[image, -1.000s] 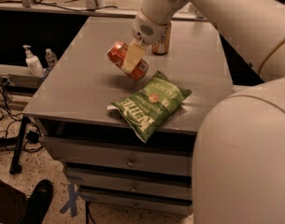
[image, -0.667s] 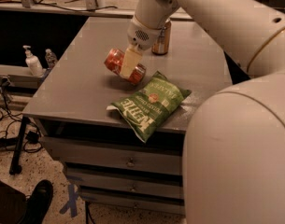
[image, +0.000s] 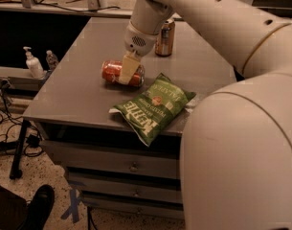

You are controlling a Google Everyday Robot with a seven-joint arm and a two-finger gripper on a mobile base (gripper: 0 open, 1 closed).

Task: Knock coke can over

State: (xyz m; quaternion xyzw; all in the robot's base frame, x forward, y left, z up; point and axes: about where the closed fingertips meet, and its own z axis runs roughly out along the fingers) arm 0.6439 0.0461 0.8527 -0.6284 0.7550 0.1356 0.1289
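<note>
We find the red-orange soda can with white script [image: 112, 71] lying on its side mid-way along the grey table [image: 78, 96], behind the green crisp bag [image: 155, 107], the cream gripper [image: 128, 74] straddling its middle as though tipping it there, so the knock looks done, though whether it grips or has let go we cannot tell.

1. The coke can [image: 111, 72] lies on its side on the table [image: 78, 99], near the middle.
2. The gripper [image: 127, 72] sits over the coke can's right part.
3. A second can [image: 164, 37] stands upright behind it to the right, apart.
4. A chip bag [image: 152, 107] lies before the coke can, overhanging the table's front edge.
5. A pump bottle [image: 33, 63] stands left of the table, lower down.
</note>
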